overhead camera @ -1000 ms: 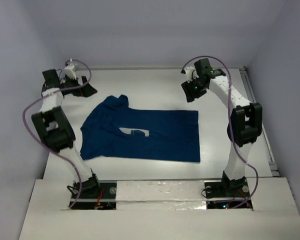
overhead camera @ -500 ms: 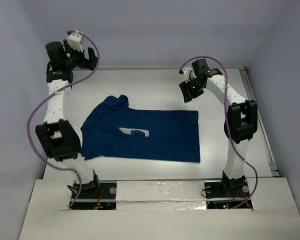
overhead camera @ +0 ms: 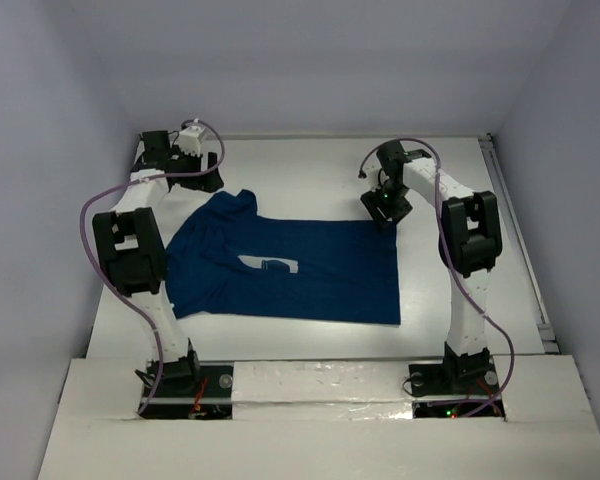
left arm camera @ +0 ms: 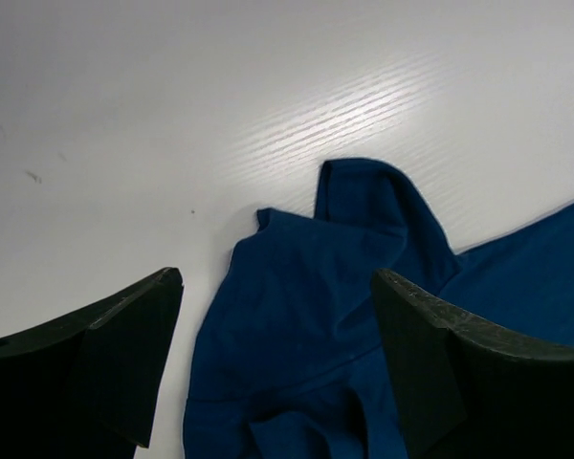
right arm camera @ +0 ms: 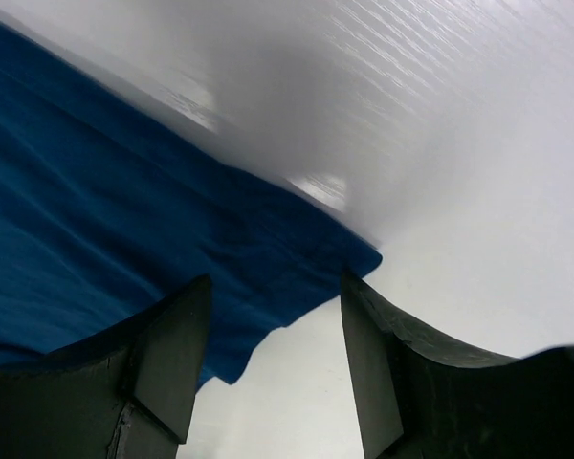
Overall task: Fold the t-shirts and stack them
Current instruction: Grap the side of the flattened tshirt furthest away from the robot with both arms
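Observation:
One dark navy t-shirt (overhead camera: 280, 265) lies spread flat mid-table, with a small white print (overhead camera: 270, 265) on the chest. My left gripper (overhead camera: 205, 175) hovers open by its far left corner. In the left wrist view the folded sleeve cloth (left arm camera: 306, 325) lies between the two black fingers (left arm camera: 105, 354) without being pinched, and the left gripper (left arm camera: 277, 277) is open. My right gripper (overhead camera: 385, 205) is open over the shirt's far right corner. The right wrist view shows that corner (right arm camera: 359, 253) just ahead of the open right gripper (right arm camera: 275, 282).
The white table (overhead camera: 310, 165) is walled at the back and both sides. A raised rail (overhead camera: 520, 230) runs along its right edge. A white ledge (overhead camera: 310, 385) with both arm bases lines the near edge. Purple cables loop off both arms.
My left arm swung up from the far left, then came down toward the shirt's far left corner, its jaws narrowing slightly. My right gripper dropped toward the far right corner. The shirt has not moved.

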{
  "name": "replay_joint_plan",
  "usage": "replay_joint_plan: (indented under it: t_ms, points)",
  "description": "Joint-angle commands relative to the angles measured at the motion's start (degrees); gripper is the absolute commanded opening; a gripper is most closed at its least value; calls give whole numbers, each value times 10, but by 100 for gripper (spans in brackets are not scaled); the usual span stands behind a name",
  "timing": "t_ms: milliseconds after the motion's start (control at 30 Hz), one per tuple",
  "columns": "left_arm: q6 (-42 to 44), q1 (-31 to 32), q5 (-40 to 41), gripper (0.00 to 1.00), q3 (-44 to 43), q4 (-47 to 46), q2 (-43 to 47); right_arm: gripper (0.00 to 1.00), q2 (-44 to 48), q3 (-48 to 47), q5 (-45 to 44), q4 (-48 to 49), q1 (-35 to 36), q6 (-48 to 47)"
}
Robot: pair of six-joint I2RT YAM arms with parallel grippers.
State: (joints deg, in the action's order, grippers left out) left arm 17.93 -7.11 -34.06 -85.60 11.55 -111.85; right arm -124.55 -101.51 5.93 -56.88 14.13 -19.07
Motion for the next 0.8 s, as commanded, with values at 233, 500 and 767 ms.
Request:
replay_joint_plan:
  t_ms: [233,500,767]
  points:
    - [27,26,-1,77,-17,-5,25,62,-17,-52,-56,-46,-14,35]
    - [43,32,-1,77,-3,-7,30,62,-75,-117,10,-98,-14,19]
    - [53,32,0,77,-3,3,35,53,-98,-157,29,-131,-14,1]
